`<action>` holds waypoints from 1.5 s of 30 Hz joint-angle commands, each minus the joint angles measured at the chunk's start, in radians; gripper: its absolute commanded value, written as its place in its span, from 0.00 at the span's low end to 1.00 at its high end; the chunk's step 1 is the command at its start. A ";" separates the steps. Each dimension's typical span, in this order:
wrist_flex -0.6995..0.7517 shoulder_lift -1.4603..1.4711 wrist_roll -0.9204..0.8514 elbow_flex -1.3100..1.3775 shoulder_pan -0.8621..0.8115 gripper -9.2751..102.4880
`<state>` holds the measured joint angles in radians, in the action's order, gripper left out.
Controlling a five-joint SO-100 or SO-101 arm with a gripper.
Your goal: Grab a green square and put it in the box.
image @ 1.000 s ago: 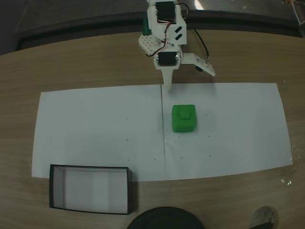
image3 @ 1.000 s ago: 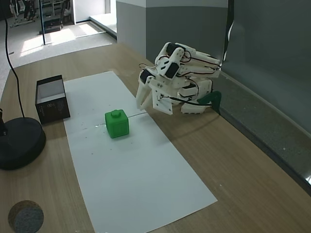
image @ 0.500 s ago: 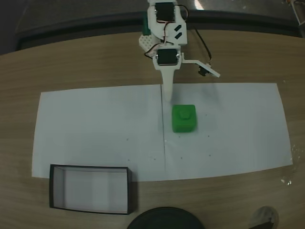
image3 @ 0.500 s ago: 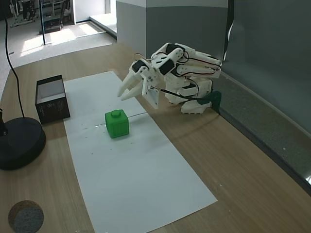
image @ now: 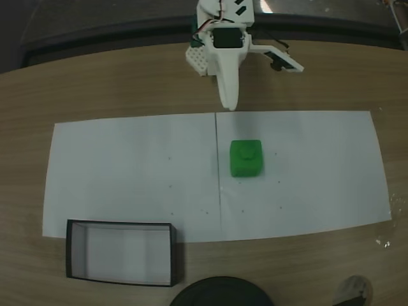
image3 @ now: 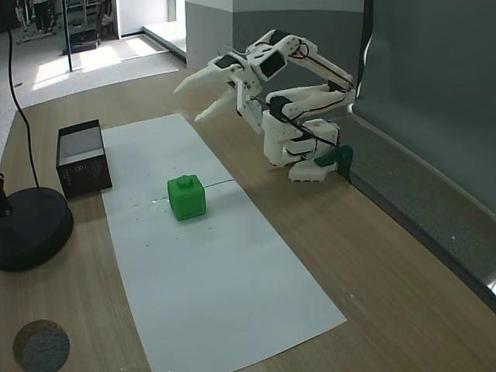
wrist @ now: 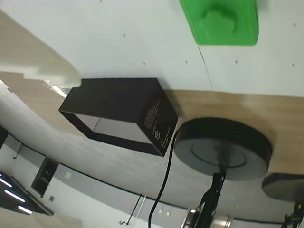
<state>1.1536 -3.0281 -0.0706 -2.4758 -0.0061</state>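
Observation:
The green square sits on white paper right of the middle crease, knob up, and shows too in a fixed view and at the top of the wrist view. My gripper hangs open in the air behind it, above the wood near the paper's far edge, fingers spread wide and holding nothing; from the side it points toward the box. The box with dark walls and pale floor stands at the paper's near left corner, seen also in a fixed view and the wrist view.
A white paper sheet covers the middle of the wooden table. A round black disc with a cable stands near the box, also in the wrist view. A small grey round patch lies at the table's front corner.
The arm has lifted and drawn back from low beside the cube to high above the paper's far edge, and the fingers have spread wider. Cube and box have not moved.

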 commanded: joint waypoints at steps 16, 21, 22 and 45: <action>0.261 0.802 0.146 0.537 0.224 0.35; 0.212 0.919 0.206 0.535 0.221 0.36; 0.212 0.948 0.216 0.535 0.221 0.37; 0.018 1.364 0.221 0.540 0.181 0.37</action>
<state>1.1796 -1.6567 0.1488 -1.9911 0.1810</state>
